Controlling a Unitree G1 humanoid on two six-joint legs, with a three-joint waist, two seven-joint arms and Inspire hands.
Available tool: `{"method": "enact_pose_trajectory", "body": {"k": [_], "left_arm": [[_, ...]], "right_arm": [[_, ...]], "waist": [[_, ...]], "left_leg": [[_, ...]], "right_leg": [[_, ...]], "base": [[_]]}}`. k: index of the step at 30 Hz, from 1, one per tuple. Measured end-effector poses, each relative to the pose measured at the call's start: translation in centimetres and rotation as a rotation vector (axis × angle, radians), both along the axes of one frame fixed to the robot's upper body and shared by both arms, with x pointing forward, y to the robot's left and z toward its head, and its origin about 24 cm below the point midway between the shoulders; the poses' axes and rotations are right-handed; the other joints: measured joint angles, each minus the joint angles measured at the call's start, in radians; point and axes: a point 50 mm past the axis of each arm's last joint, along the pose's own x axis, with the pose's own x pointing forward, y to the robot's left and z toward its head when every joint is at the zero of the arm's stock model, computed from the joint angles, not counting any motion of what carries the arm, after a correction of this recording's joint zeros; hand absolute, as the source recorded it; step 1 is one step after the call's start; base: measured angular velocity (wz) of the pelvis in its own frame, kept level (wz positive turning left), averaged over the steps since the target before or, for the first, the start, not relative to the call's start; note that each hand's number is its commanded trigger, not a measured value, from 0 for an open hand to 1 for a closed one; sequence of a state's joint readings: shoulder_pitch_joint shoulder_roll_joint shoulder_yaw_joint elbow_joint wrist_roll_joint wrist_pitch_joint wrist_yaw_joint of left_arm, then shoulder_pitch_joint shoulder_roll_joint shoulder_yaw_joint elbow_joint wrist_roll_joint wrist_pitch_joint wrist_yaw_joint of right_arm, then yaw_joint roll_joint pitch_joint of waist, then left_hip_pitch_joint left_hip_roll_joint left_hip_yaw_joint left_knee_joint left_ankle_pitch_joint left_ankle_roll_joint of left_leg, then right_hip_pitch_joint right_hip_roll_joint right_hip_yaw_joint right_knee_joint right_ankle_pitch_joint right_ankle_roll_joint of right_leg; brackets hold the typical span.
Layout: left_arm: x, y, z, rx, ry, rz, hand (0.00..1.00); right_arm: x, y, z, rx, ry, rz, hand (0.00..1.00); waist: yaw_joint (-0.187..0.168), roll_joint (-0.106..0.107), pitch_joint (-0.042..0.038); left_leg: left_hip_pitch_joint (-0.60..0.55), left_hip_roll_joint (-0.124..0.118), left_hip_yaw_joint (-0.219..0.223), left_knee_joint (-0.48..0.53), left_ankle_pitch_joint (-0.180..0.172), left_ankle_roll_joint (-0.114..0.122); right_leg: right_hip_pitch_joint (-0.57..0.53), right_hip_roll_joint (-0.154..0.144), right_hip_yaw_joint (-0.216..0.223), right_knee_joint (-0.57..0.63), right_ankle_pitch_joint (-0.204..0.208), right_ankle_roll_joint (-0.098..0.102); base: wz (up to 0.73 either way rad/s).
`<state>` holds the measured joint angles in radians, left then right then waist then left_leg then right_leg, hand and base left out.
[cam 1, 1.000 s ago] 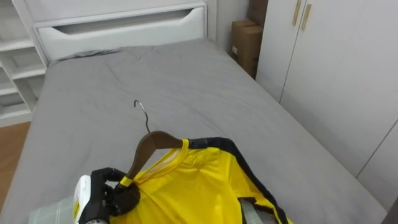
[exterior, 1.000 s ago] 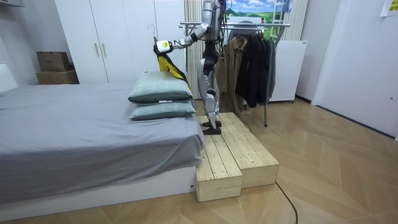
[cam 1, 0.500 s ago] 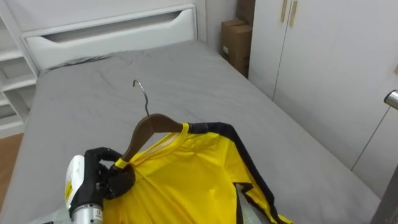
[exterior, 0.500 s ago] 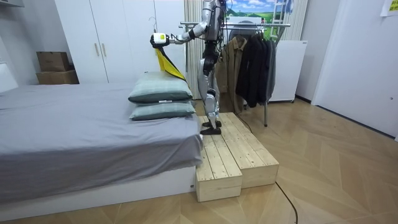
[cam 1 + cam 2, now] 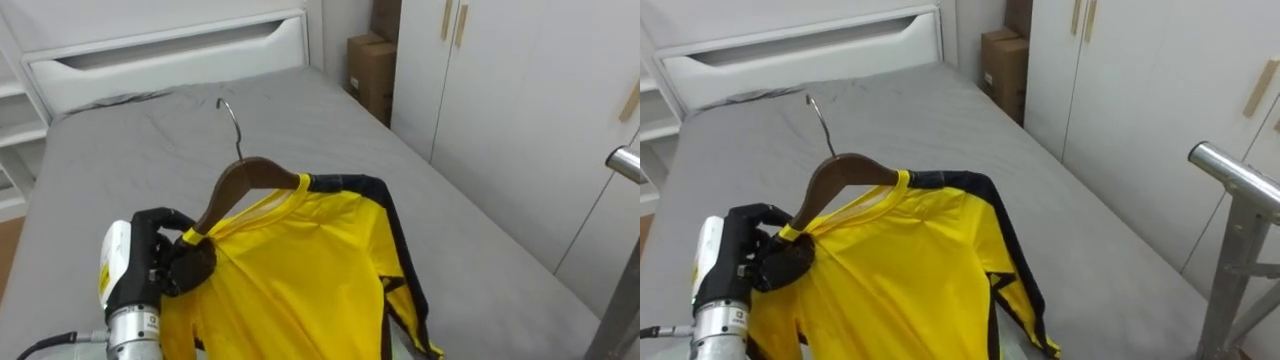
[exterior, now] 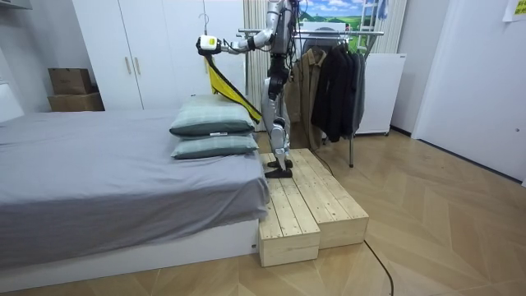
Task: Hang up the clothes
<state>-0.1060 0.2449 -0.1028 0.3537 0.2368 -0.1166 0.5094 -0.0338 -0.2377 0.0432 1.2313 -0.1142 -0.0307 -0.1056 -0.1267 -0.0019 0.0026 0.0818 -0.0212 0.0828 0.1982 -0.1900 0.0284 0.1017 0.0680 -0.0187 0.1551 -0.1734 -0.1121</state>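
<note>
Left hand [image 5: 172, 265] clenched round wooden hanger [image 5: 240, 178] end; yellow shirt [image 5: 300, 270] draped on it, above grey bed [image 5: 130, 130].

Yellow, dark-trimmed shirt [image 5: 300, 270] on a brown wooden hanger [image 5: 245, 180], tilted, aloft over the grey bed [image 5: 130, 130].

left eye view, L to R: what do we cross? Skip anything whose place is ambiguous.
left hand → hanger hook → cardboard box → wardrobe door handles → rack rail. Yellow shirt left out: it spans the middle.
</note>
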Motion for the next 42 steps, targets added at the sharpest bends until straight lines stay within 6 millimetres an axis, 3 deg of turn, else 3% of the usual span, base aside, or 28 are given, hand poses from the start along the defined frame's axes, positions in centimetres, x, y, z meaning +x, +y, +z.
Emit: {"method": "enact_pose_trajectory", "body": {"k": [6, 10, 13, 18, 31, 42], "left_arm": [[0.3, 0.3, 0.5, 0.016, -0.015, -0.001, 1.0], [0.3, 0.3, 0.5, 0.017, -0.014, -0.001, 1.0], [0.4, 0.3, 0.6, 0.027, -0.014, -0.007, 1.0], [0.6, -0.2, 1.6, 0.023, -0.05, -0.029, 1.0], [0.8, -0.8, 2.2, 0.041, -0.064, -0.078, 1.0], [0.8, -1.3, 2.1, 0.04, -0.051, -0.106, 1.0]], "right_arm": [[3.5, -0.3, 1.8, -0.083, -0.165, 0.029, 0.0], [6.3, 0.2, 3.5, -0.131, -0.297, 0.097, 0.0], [9.0, 0.5, 5.8, -0.209, -0.43, 0.179, 0.0], [11.7, 1.2, 9.3, -0.297, -0.621, 0.239, 0.0], [14.3, 4.0, 14.0, -0.427, -0.867, 0.447, 0.0], [15.1, 5.1, 16.3, -0.541, -0.985, 0.516, 0.0]], "waist": [[0.027, -0.011, -0.0025], [0.026, -0.012, -0.0018], [0.031, -0.012, -0.0005], [0.034, -0.011, 0.0004], [0.074, -0.008, 0.0044], [0.088, -0.007, 0.0045]], "left_leg": [[0.002, -0.001, 0.001, -0.001, 0.0, 0.0], [0.004, -0.001, -0.001, 0.0, 0.0, 0.0], [0.006, 0.0, -0.001, -0.003, 0.0, 0.0], [0.002, 0.0, -0.001, -0.004, 0.0, 0.0], [0.005, 0.001, -0.001, -0.012, 0.0, 0.0], [0.0, 0.009, -0.004, -0.011, 0.0, 0.0]], "right_leg": [[0.001, -0.001, 0.002, 0.0, 0.0, 0.0], [0.004, -0.001, -0.001, 0.0, 0.0, 0.0], [0.005, -0.001, 0.0, -0.001, 0.0, 0.0], [0.003, -0.001, 0.0, -0.002, 0.0, 0.0], [-0.001, 0.002, 0.018, -0.003, 0.0, 0.0], [-0.008, 0.0, 0.007, 0.013, 0.0, 0.0]], "base": [[0.0], [0.0], [0.0], [0.0], [-0.03], [0.01]]}}
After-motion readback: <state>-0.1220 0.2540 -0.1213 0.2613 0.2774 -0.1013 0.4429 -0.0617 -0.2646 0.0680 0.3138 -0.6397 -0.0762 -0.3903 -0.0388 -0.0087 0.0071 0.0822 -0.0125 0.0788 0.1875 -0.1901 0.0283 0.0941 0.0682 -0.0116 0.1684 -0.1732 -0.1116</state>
